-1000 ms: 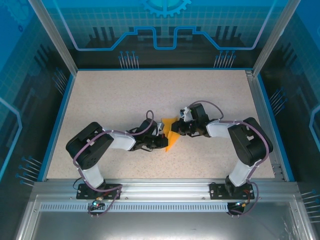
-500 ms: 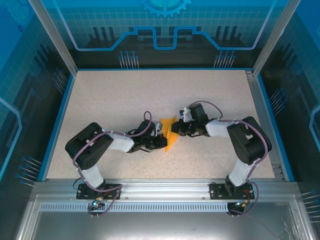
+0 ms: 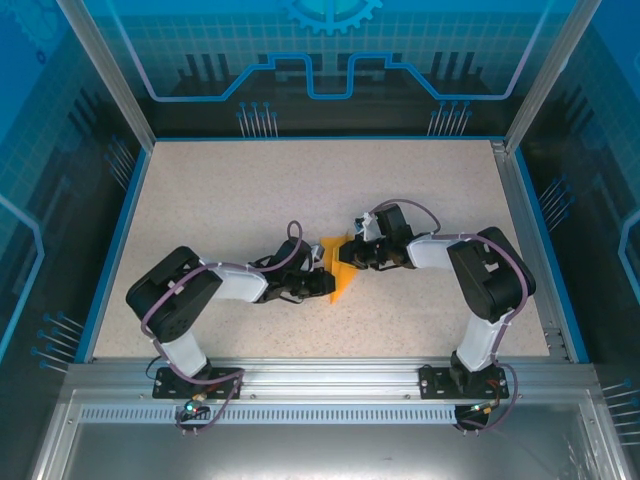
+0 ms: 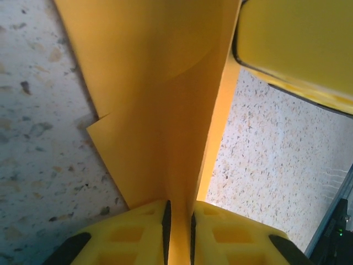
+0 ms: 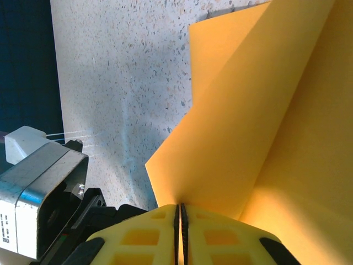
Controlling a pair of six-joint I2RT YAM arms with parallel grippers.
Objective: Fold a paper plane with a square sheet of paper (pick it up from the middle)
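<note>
The orange-yellow paper [image 3: 338, 268], creased into folded flaps, is held between both grippers at the table's middle. My left gripper [image 3: 318, 281] comes from the left and is part open around the paper's lower part; in the left wrist view the sheet [image 4: 165, 105] runs up from between the yellow fingers [image 4: 132, 232]. My right gripper [image 3: 352, 253] comes from the right and is shut on the paper's upper edge. In the right wrist view the folded sheet [image 5: 259, 127] rises from the closed fingers [image 5: 215, 234]. The right gripper's yellow finger [image 4: 298, 44] shows at the left wrist view's top right.
The speckled beige table [image 3: 250, 190] is bordered by a blue rim [image 3: 112, 240] and metal rails [image 3: 310, 385] along the near edge. Blue glass walls stand at the back and sides.
The right gripper has shifted slightly left and toward the far side with its edge of the paper. The left gripper has stayed almost still on the lower part.
</note>
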